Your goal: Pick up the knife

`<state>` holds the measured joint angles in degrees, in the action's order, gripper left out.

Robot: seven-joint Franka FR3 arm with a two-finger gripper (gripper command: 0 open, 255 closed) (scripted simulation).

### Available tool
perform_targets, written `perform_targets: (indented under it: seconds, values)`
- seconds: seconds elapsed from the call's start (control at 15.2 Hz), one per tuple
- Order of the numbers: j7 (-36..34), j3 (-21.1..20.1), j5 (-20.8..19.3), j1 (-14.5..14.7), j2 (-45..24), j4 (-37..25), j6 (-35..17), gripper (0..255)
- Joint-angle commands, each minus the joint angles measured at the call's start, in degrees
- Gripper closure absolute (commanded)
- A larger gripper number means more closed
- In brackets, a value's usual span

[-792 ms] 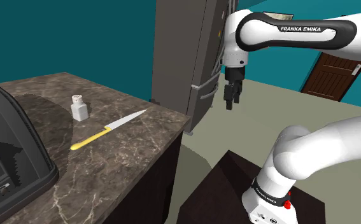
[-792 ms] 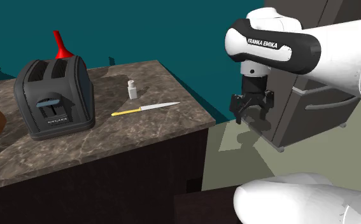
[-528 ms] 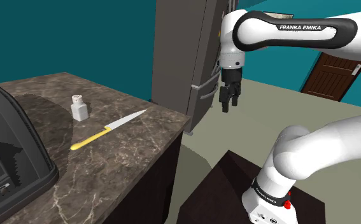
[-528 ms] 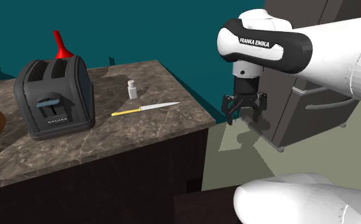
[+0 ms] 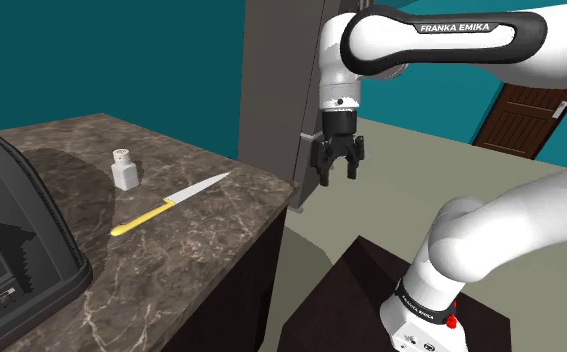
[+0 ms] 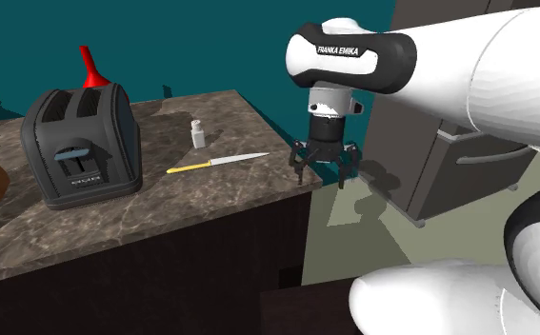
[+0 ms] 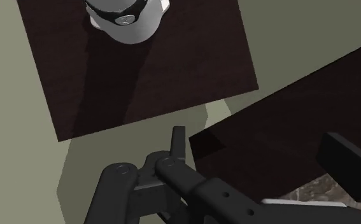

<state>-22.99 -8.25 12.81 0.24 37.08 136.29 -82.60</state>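
A knife (image 5: pixel 171 200) with a yellow handle and a pale blade lies flat on the marble counter (image 5: pixel 201 250), blade tip toward the counter's far corner. In the second exterior view the knife (image 6: pixel 215 164) lies between a small shaker and the counter's edge. My black gripper (image 5: pixel 337 172) hangs open in the air just past the counter's corner, to the shoulder view's right of the blade tip, fingers pointing down and holding nothing. The same gripper (image 6: pixel 322 175) shows spread apart above the floor. In the wrist view the gripper (image 7: pixel 261 153) looks down on the floor and the counter's dark side.
A white shaker (image 5: pixel 124 170) stands just behind the knife. A dark toaster (image 6: pixel 82 143) sits further along the counter, with a red object (image 6: pixel 89 67) behind it. A tall grey cabinet (image 5: pixel 281 80) stands behind my arm. My dark stand (image 7: pixel 141 76) is on the floor below.
The gripper has swung toward the counter's corner, leftward in both exterior views, dropped slightly, and turned about its wrist. The knife and shaker have not moved.
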Motion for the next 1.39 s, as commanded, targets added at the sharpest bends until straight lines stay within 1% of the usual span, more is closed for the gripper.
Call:
perform_targets:
  seconds: [0.0, 0.33, 0.66, 0.99, 1.32]
  values:
    - [-6.12, -2.42, 3.40, -0.17, -2.30, -1.33, -1.08, 0]
    - [-19.56, -7.59, 9.80, -0.95, -9.25, -5.86, -4.73, 0]
    - [-32.50, -11.95, 14.06, -1.79, -17.59, -11.70, -9.48, 0]
    - [-45.04, -15.29, 15.95, -2.36, -26.93, -18.67, -14.76, 0]
    - [-57.19, -17.27, 15.65, -2.24, -36.88, -26.64, -19.95, 0]
